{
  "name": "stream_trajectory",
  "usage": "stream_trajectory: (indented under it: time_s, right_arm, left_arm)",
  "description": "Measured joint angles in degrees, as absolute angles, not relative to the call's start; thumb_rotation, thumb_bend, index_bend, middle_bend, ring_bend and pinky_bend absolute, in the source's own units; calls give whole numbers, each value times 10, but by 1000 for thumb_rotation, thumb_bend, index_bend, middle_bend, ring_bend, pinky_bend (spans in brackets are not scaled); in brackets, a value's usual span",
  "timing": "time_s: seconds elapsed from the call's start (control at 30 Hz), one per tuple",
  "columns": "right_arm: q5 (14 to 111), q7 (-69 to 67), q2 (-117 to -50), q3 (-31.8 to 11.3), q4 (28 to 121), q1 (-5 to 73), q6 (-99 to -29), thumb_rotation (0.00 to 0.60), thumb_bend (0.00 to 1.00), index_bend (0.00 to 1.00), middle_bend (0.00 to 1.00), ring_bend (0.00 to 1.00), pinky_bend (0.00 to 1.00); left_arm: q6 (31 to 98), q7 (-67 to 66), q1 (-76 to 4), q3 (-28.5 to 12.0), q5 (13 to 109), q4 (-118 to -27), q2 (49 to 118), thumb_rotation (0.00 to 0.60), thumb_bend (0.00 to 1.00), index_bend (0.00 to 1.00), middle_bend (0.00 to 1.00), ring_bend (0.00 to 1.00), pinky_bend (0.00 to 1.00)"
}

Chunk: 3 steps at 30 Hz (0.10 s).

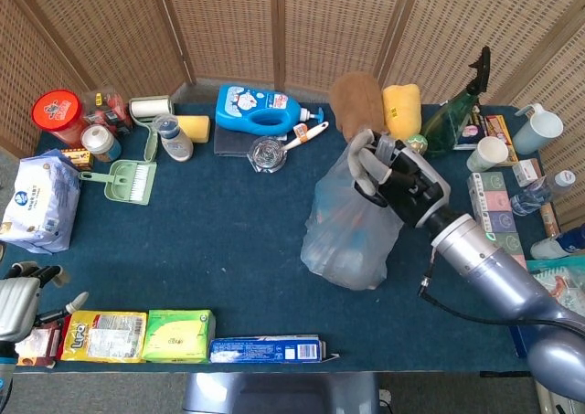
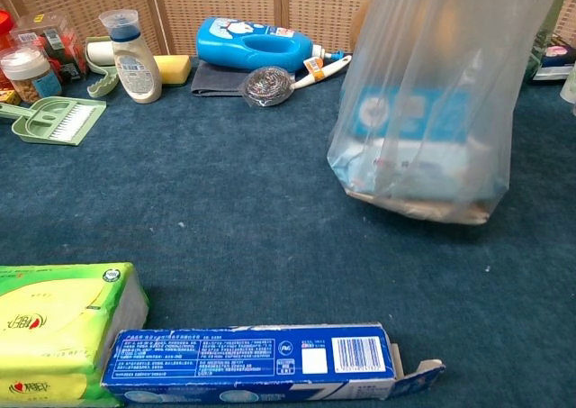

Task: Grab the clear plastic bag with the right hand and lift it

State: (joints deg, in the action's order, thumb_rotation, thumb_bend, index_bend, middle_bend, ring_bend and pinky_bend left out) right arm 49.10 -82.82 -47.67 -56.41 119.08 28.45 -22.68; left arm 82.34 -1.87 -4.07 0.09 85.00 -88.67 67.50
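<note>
The clear plastic bag point(image 1: 352, 231) hangs stretched tall, with blue and white packages inside. My right hand point(image 1: 393, 172) grips its gathered top, right of the table's middle. In the chest view the bag point(image 2: 432, 120) fills the upper right; its bottom sits just above the blue cloth, and the hand is out of that frame. My left hand point(image 1: 23, 291) rests at the table's front left corner, holding nothing, with its fingers apart.
Behind the bag stand a brown plush point(image 1: 355, 99), a yellow plush point(image 1: 400, 108) and a green bottle point(image 1: 448, 122). A blue detergent bottle point(image 1: 260, 110) and a steel scrubber point(image 1: 267, 153) lie at the back. A toothpaste box point(image 2: 261, 361) and tissue packs point(image 2: 63, 322) line the front edge.
</note>
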Motion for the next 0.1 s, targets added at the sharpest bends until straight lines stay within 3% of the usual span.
stream_trajectory:
  time_s: [0.1]
  right_arm:
    - [498,-841,-475,-594,1196,265,-219,600,590,563,662,795,944]
  left_arm:
    - [831,-20,-35,2,850,-892,669,0,154,462,506,436,237]
